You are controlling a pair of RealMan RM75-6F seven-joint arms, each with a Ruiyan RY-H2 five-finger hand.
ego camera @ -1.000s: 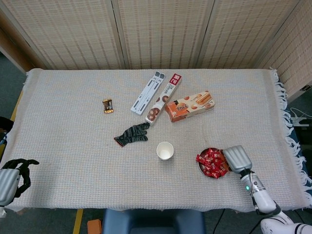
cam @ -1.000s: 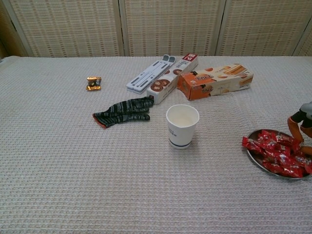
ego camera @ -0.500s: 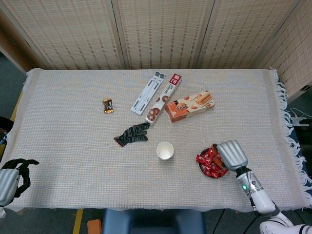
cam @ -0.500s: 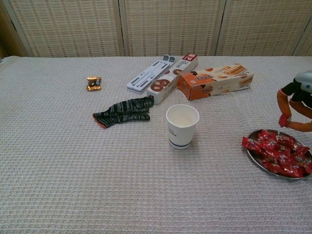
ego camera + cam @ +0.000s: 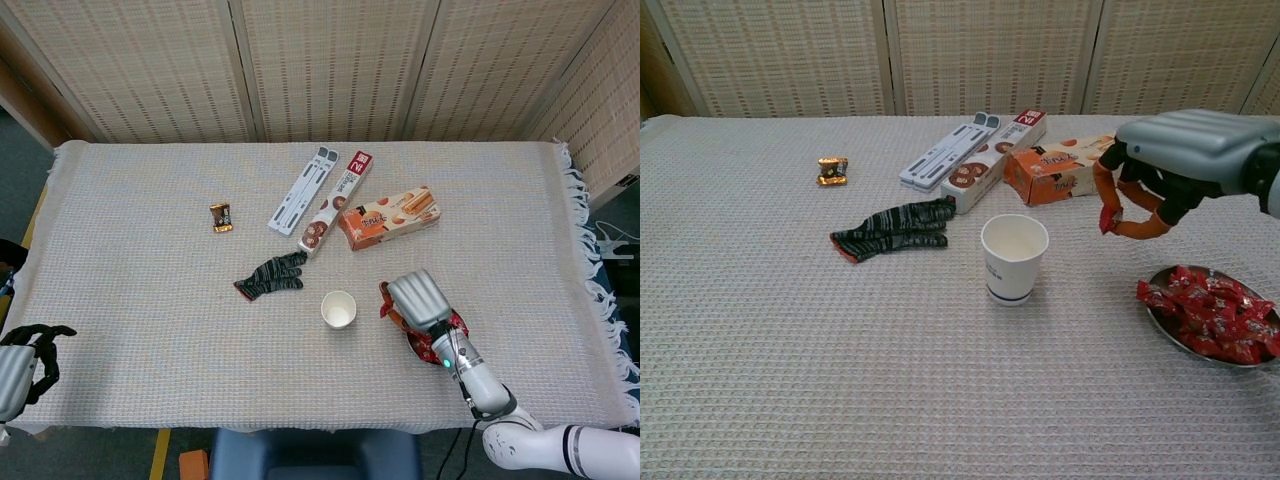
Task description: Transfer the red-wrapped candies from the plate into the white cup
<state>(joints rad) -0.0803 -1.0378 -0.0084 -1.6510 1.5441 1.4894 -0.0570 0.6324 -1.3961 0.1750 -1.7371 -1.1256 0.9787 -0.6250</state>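
We see the right robot hand (image 5: 1150, 175) up off the table (image 5: 790, 350), hanging between the white cup (image 5: 1014, 258) and the plate (image 5: 1160, 320), w/ a single red-wrapped candy (image 5: 1108, 219) pinched at its fingertips (image 5: 1118, 226). In the head view that same robot hand (image 5: 420, 298) sits just right of the cup (image 5: 339, 309) and covers part of the plate (image 5: 460, 325); a bit of red wrapper (image 5: 385, 293) pokes out at its left edge.

The rest of the red-wrapped candies (image 5: 1208, 312) lie heaped on the plate, at the table's right side near the front. The cup stands upright, approx. mid-table; there is nothing in it.

The left robot hand (image 5: 25, 360) is at the front left corner of the table, head view only, dark fingers curled inward, nothing in them.

Behind the cup: a dark striped glove (image 5: 895, 228), a white flat case (image 5: 950, 150), a long cookie box (image 5: 995, 160) and an orange biscuit box (image 5: 1080, 168). A small brown-gold wrapped sweet (image 5: 832, 170) lies apart, further left.
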